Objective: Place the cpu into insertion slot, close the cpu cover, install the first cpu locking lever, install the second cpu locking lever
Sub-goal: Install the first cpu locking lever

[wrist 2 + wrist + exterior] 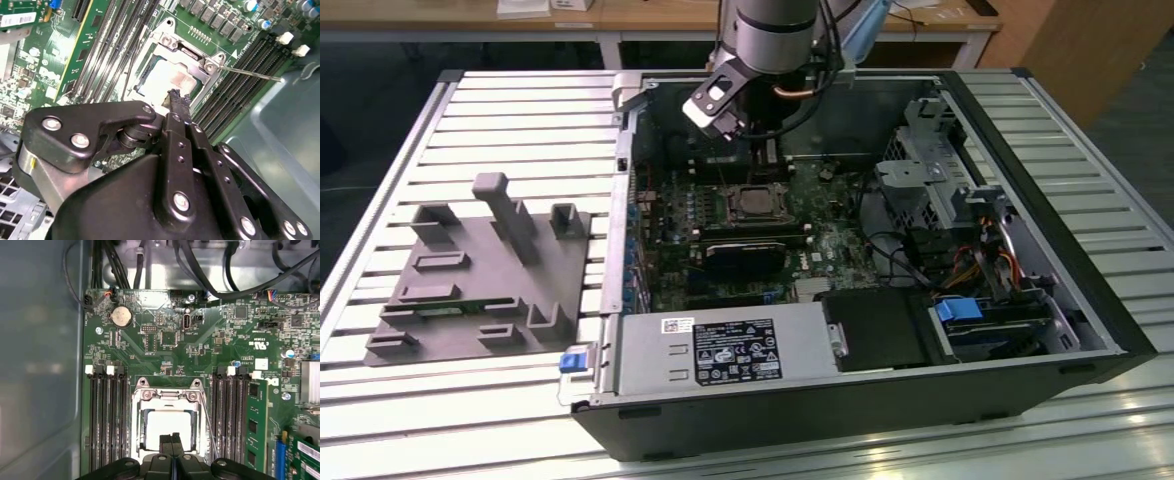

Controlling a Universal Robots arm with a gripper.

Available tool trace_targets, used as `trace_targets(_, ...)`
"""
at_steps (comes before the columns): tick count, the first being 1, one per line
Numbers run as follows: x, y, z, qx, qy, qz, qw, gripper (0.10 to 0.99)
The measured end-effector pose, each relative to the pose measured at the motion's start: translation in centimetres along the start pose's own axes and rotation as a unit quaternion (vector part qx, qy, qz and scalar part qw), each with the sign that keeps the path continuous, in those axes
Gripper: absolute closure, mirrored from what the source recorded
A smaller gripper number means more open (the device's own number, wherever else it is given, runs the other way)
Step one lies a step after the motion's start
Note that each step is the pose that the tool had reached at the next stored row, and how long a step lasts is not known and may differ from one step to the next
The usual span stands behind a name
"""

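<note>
The cpu [167, 426] lies in the insertion slot [754, 202] on the green board, its pale silvery face [167, 76] showing through the window of the cpu cover [167, 396]. The silvery cover frame [192, 59] lies flat over the socket. A thin metal locking lever [252, 74] runs out from one corner of the socket, and a second one shows as a slanted rod [207, 422] beside the frame. My gripper [172, 441] hangs above the socket's edge, its black fingertips [175, 99] pressed together with nothing between them. In the exterior view the gripper [724, 128] is over the back of the open case.
Black memory slots [106, 415] flank the socket on both sides. Cables [921, 260], a drive cage [927, 150] and the power supply [720, 350] crowd the case [1067, 260]. A grey fixture [480, 270] sits on the slatted table [520, 110] at the exterior view's left.
</note>
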State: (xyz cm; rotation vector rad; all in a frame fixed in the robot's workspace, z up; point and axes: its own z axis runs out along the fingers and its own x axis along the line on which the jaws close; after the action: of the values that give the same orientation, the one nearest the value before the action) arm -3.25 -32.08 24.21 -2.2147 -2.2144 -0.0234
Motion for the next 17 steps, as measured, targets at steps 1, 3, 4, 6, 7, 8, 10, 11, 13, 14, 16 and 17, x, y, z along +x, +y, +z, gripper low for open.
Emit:
trace_targets(1, 0.00, 0.00, -0.24, -0.0001, 0.0001, 0.000, 1.0000, 0.980)
trace_targets(3, 0.01, 0.00, -0.72, -0.0001, 0.0000, 0.000, 1.0000, 0.980)
trace_targets(4, 0.02, 0.01, -0.96, -0.0003, 0.0000, 0.000, 1.0000, 0.980)
trace_targets(6, 0.03, 0.01, -1.46, -0.0003, 0.0001, 0.000, 1.0000, 0.980)
trace_targets(7, 0.03, 0.01, -1.72, -0.0004, 0.0000, 0.000, 1.0000, 0.980)
trace_targets(8, 0.04, 0.01, -1.98, -0.0004, 0.0000, 0.000, 1.0000, 0.980)
trace_targets(10, 0.04, 0.01, -2.50, -0.0005, 0.0000, 0.000, 1.0000, 0.980)
trace_targets(11, 0.05, 0.01, -2.75, -0.0006, 0.0001, 0.000, 1.0000, 0.980)
trace_targets(13, 0.06, 0.01, -3.15, -0.0008, 0.0000, 0.000, 1.0000, 0.980)
trace_targets(14, 0.06, 0.01, -3.21, -0.0010, 0.0000, 0.000, 1.0000, 0.980)
trace_targets(16, 0.06, 0.01, -3.20, -0.0011, 0.0002, -0.001, 1.0000, 0.980)
trace_targets(17, 0.06, 0.01, -3.20, -0.0011, 0.0001, -0.004, 1.0000, 0.980)
